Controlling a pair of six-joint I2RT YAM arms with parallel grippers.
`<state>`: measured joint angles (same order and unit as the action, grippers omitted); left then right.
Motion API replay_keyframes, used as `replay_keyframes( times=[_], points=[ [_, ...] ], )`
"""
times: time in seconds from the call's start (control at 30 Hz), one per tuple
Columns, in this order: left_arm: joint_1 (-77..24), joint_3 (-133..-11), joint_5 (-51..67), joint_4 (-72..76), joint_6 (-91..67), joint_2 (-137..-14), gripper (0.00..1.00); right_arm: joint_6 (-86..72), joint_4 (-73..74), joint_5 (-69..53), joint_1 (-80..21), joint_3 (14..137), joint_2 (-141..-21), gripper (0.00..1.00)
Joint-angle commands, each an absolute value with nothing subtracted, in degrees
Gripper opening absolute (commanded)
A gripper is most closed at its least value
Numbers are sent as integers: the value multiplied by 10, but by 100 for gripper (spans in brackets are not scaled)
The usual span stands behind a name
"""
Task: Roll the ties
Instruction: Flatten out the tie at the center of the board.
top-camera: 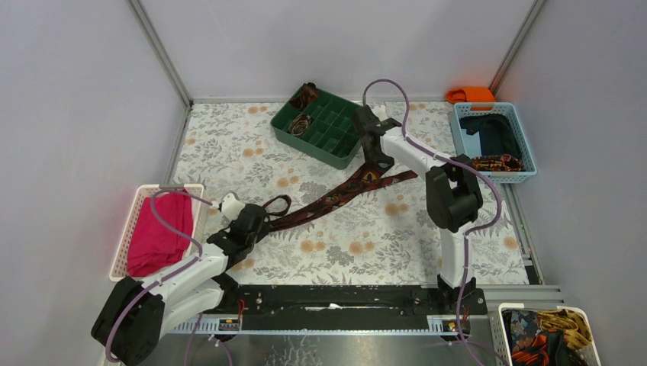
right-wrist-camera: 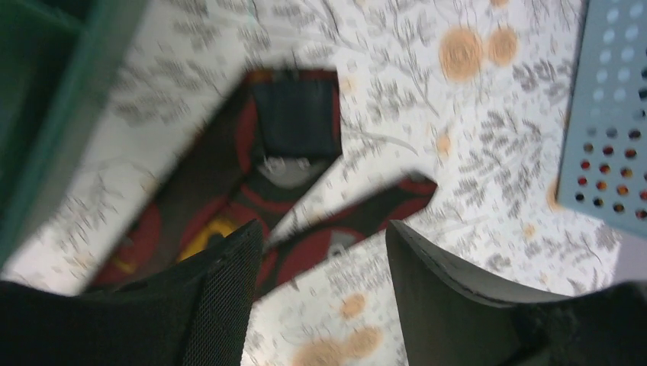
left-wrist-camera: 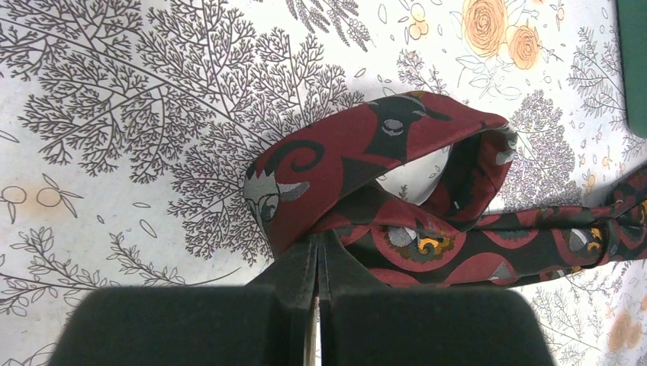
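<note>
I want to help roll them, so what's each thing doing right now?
Tie: unrolled, lying doubled over, looped at one end.
Left gripper: shut on the tie's loop.
Right gripper: open above the tie's ends.
Tray: holds two coiled ties.

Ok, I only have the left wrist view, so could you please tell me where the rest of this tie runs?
Observer: The tie is doubled over; both its ends lie by the right gripper, whose jaws stand open.
Operator: Thanks. Is anything in the green tray yet?
Observer: Yes, two rolled ties sit in the compartments at its left end.
Operator: And what is left of my arm?
Observer: A white basket holding a pink cloth.
</note>
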<state>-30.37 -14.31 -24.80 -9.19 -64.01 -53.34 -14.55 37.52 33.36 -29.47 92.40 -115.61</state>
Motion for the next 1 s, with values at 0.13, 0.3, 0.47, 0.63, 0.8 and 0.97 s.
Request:
replay_keyframes(
  times=[0.13,0.3,0.47,0.63,0.8,0.97],
  points=[
    [-300,-147,-279,-118,-645,-531,2,-125,365,268,-252,1007,-1250,45],
    [-300,-150,-277,-116,-644,-536,2,-139,351,240,-241,1009,-1279,30],
    [-300,-161,-274,-113,-636,-538,2,-152,369,233,-222,1004,-1302,24],
    [-300,-173,-272,-115,-631,-545,2,-173,373,214,-157,957,-1285,22],
    [-300,-169,-260,-98,-630,-556,2,-171,363,204,-96,914,-1254,22],
    [-300,-175,-256,-95,-625,-572,1,-172,357,200,-62,897,-1240,22]
  ],
)
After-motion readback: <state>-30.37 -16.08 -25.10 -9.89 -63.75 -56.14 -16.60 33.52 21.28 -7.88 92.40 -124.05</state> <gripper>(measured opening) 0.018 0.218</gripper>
